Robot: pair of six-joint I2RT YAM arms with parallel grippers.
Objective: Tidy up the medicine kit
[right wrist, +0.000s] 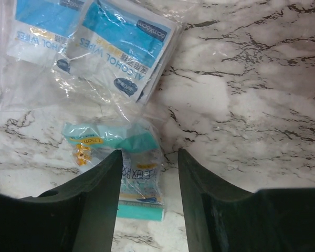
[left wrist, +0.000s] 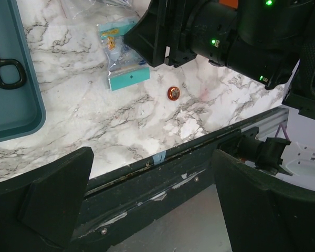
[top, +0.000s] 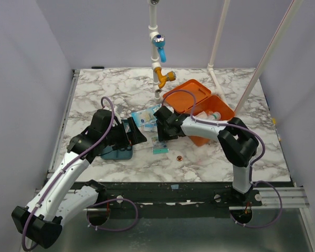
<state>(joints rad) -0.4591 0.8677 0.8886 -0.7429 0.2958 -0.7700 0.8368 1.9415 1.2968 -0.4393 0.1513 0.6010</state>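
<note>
The orange medicine kit stands open at the back right, its lid laid back, with white items inside. My right gripper is open and reaches left from the kit. In the right wrist view its fingers straddle a small clear packet with teal trim lying on the marble; the gripper holds nothing. That packet also shows from above. My left gripper is open and empty high over the table by the teal tray.
A shallow teal tray holds black scissors at the left. Alcohol wipe packets lie in clear bags behind the teal packet. A small orange disc lies near the front. A white pipe with taps stands at the back.
</note>
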